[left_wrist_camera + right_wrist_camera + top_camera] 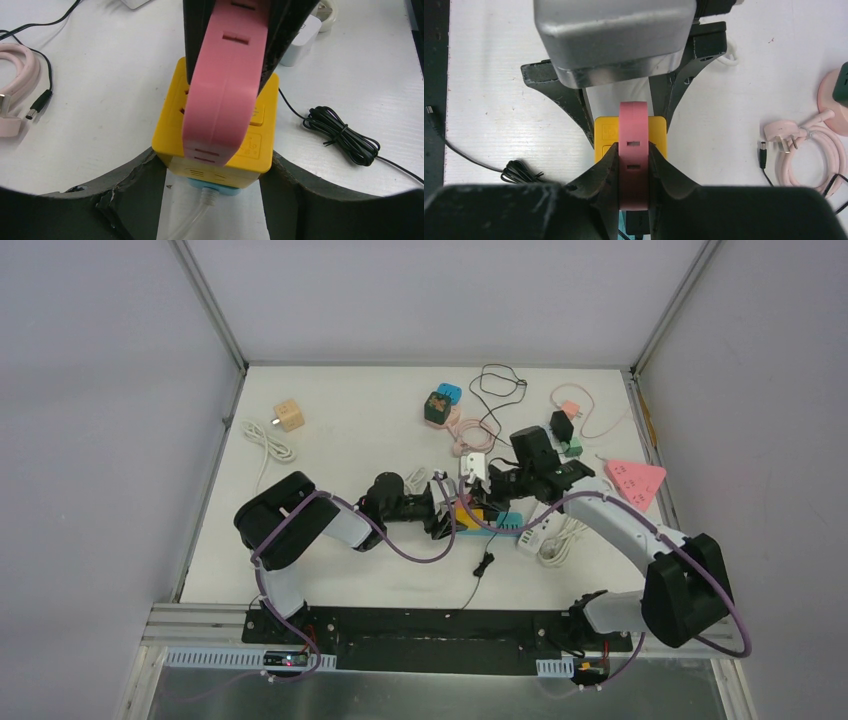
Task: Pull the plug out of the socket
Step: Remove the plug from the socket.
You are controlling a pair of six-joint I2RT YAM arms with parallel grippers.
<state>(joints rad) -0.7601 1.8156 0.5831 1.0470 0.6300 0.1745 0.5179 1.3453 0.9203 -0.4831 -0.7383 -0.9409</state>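
Right now the pink plug [225, 90] sits seated in the yellow socket cube [167, 132], dead centre of the left wrist frame and just right of centre in the overhead view. Your right gripper [633, 160] is pinched onto the plug's two flat sides, which should let the pull run straight out along the pins. Your left gripper [212, 167] clamps the cube's flanks, low in its frame. That looks meant to anchor the socket so it doesn't lift with the plug. A teal block [212, 189] with a white lead pokes out beneath the cube. A bundled black cord [345, 137] lies at the right of that frame and a pink cable [17, 75] at the left edge, both well apart from the pull.
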